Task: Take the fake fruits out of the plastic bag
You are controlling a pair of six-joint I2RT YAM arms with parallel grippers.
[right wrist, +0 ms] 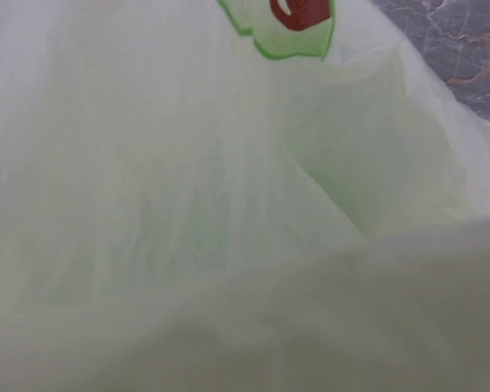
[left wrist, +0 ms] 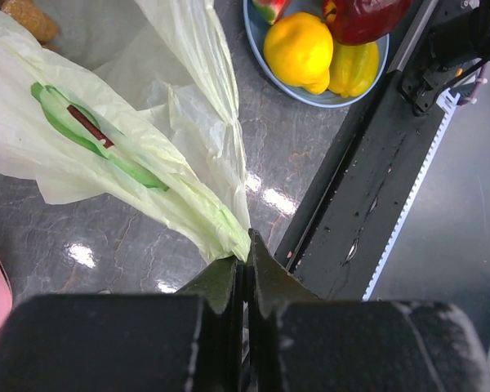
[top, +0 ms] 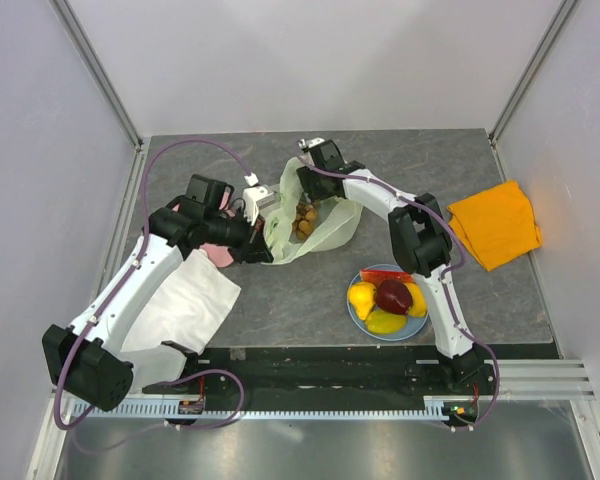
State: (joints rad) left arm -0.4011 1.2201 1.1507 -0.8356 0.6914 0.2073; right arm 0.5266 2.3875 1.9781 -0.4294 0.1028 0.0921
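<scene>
My left gripper (left wrist: 247, 261) is closed on the bag's (left wrist: 82, 147) left edge. The right gripper (top: 306, 185) is inside the bag; I cannot tell its state.

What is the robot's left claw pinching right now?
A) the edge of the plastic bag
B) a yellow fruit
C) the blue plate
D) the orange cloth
A: in the left wrist view, the left gripper has its jaws closed on a bunched edge of the plastic bag.

The grey table (top: 280, 300) bears the plastic bag (top: 325, 232) at centre, a blue plate (top: 354, 312) near right, an orange cloth (top: 495, 222) right, a white cloth (top: 195, 300) left.
</scene>
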